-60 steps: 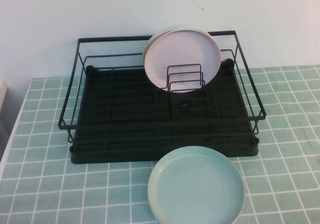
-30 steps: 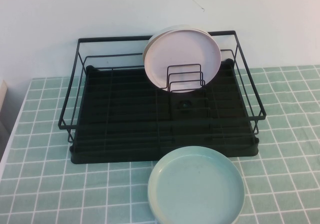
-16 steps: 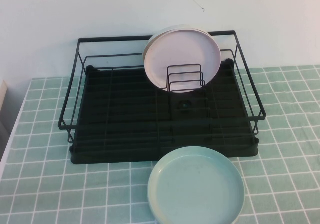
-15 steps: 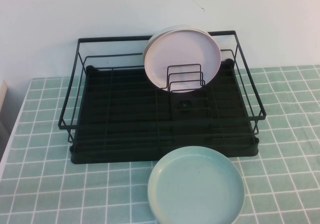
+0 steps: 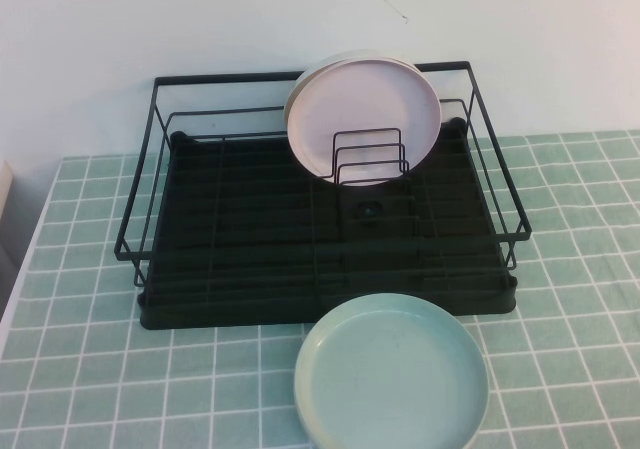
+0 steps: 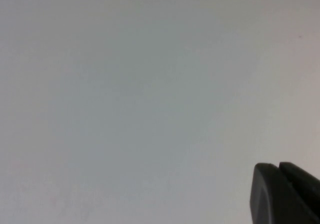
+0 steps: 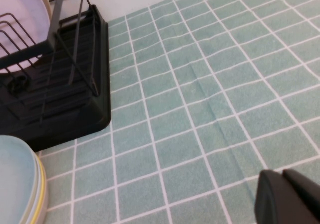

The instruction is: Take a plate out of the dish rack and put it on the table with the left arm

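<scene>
The left pincer (image 6: 285, 194) faced only a blank pale wall, just a dark tip in its wrist view, and it was closed. On the counter (image 5: 80, 369) sat the dish rack (image 5: 240, 259), the plate (image 5: 365, 114) upright in its wire holder at the back right. A mint-green plate (image 5: 392, 374) lay in front. The right pincer (image 7: 290, 199) hung over bare tiles beside the rack; it was closed.
</scene>
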